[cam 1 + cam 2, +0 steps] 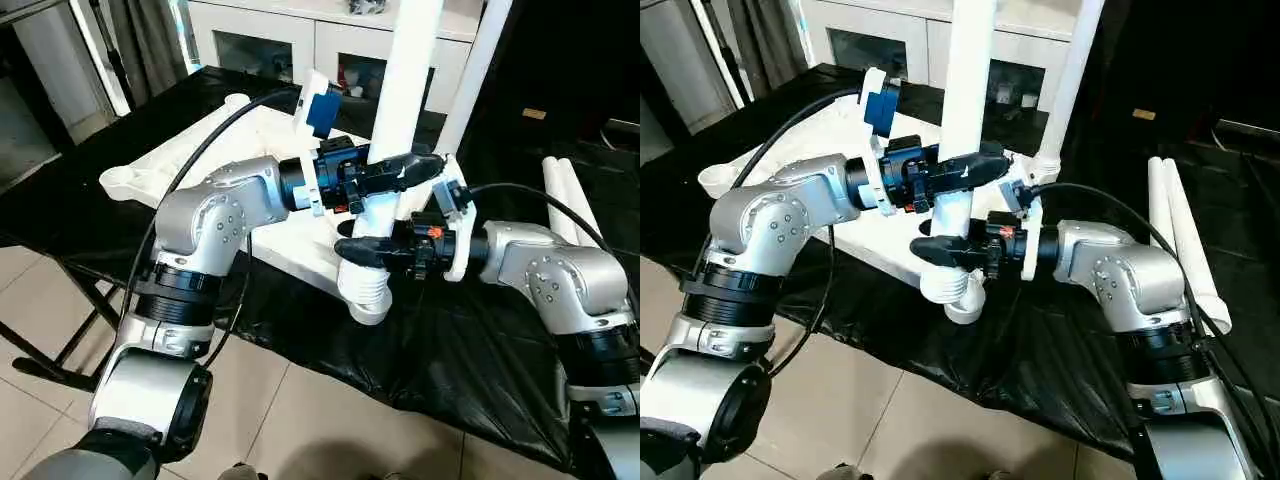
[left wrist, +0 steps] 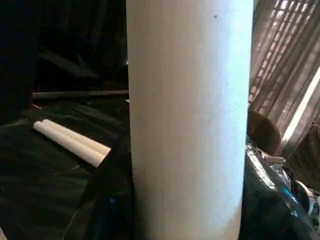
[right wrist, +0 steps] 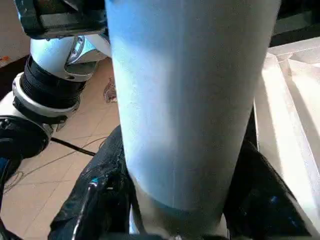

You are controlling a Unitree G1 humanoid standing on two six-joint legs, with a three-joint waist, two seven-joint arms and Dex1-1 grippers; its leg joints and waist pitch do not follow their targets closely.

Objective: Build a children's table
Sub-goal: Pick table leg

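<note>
The children's table top (image 1: 280, 235) lies underside up on the black-draped table. One white leg (image 1: 410, 80) stands upright at its near corner, and the leg's ribbed threaded end (image 1: 366, 296) shows just below my grippers. My left gripper (image 1: 398, 170) is shut on this leg from the left. My right gripper (image 1: 372, 250) clasps the same leg lower down, its fingers (image 3: 95, 200) pressed to both sides of the tube. In the left wrist view the leg (image 2: 187, 125) rises between the black fingers (image 2: 270, 200). A second leg (image 1: 470, 80) stands upright at the far corner.
Two loose white legs (image 1: 570, 200) lie side by side on the black cloth (image 1: 450, 350) to the right. A white glass-door cabinet (image 1: 280, 30) stands behind the table. The table's near edge drops to tiled floor (image 1: 300, 420) just below the held leg.
</note>
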